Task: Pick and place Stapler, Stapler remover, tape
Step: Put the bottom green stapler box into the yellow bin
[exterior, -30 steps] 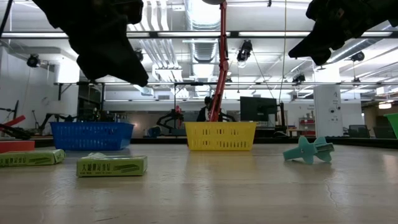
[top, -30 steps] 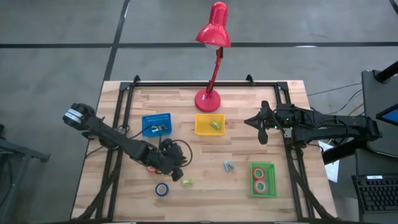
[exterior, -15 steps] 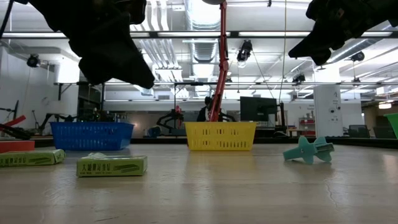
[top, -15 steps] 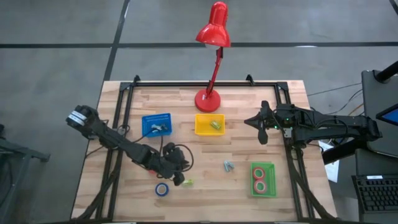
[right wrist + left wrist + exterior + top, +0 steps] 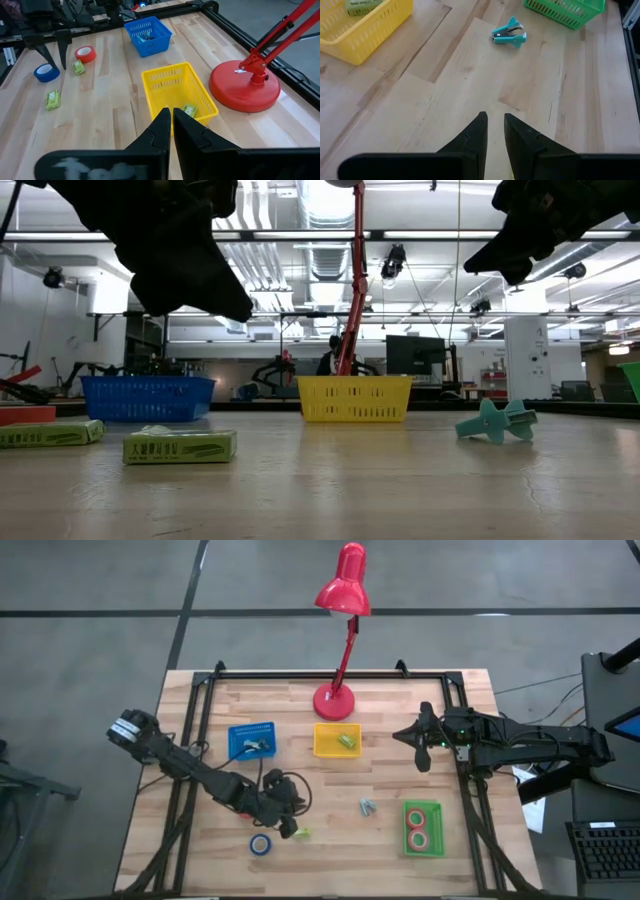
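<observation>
The left gripper [image 5: 287,827] hangs above the front-left part of the wooden table [image 5: 400,740], its 2 fingers [image 5: 475,135] parted by a narrow gap with nothing between them. Just beside it lies a small green box [image 5: 301,833], and near that a blue tape roll [image 5: 260,844] lies flat on the wood. In the right wrist view a red tape roll [image 5: 85,53] lies just beyond the left arm's fingers, with the blue roll [image 5: 46,72] and 2 green boxes [image 5: 52,99] close by.

The right gripper [image 5: 421,743] is held in the air over the right side of the table, fingers pressed together and empty, pointing toward the yellow bin [image 5: 337,740]. That bin holds 1 green box [image 5: 189,110] and stands just in front of the round base of the red desk lamp [image 5: 334,700].

The teal staple remover [image 5: 369,807] lies on bare wood between the yellow bin and the green bin [image 5: 423,829], apart from both. The green bin, at the front right, holds 2 red tape rolls [image 5: 417,827]. The blue bin [image 5: 251,740], left of the yellow one, holds small items I cannot identify.

In the low view the nearest green box [image 5: 180,445] carries dark printed characters along its side, too small to read.
</observation>
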`<state>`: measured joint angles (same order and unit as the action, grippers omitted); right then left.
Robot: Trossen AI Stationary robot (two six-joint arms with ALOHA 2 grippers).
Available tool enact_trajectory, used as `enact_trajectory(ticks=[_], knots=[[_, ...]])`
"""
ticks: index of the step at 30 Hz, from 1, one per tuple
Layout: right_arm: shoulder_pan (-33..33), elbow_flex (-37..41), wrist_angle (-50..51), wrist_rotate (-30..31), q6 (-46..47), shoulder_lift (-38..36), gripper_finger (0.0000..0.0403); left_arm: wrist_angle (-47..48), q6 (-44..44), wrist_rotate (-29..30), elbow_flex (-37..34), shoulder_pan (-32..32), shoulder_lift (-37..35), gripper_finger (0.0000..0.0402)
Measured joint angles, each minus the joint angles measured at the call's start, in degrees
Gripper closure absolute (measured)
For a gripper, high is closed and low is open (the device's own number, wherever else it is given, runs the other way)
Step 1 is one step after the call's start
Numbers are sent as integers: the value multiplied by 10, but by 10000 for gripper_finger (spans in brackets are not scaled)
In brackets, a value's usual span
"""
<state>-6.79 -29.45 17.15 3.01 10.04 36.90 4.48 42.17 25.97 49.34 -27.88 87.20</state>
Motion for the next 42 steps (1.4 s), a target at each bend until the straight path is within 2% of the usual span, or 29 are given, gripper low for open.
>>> enact_trajectory(ticks=[23,37,42], knots=[[0,0,0,0,-1,0,385,0,-3,9,0,-1,0,335],[0,0,0,0,-1,0,385,2,-11,-15,0,-1,0,335],[0,0,0,0,-1,0,385,2,-11,-64,0,-2,0,335]])
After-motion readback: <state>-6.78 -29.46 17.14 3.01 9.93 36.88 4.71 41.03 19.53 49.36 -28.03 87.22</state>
